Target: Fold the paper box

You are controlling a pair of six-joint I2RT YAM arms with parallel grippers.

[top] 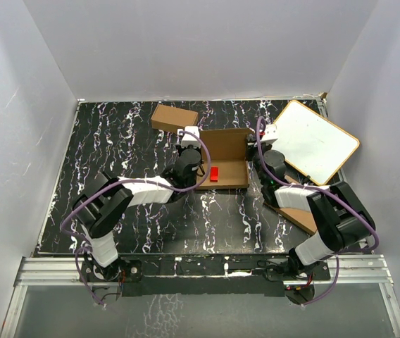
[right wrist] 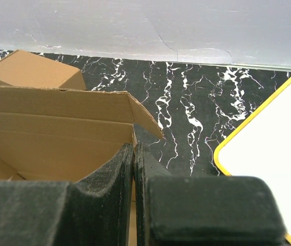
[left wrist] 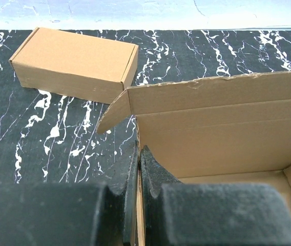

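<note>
Nearest: flat brown carton (top: 300, 218) on table (top: 151, 225), partly under R arm. Next, left end effector (left wrist: 139, 154) clenched on L side wall of paper box (top: 227, 144); right end effector (right wrist: 133, 151) clenched on its R side wall. Box sits open approx mid-table btwn both arms, rear panel raised, small red item (top: 214, 173) on its floor. Farther back: chunky brown carton (top: 174, 117) off box's L rear corner, whiteboard (top: 315, 141) at R.
</note>
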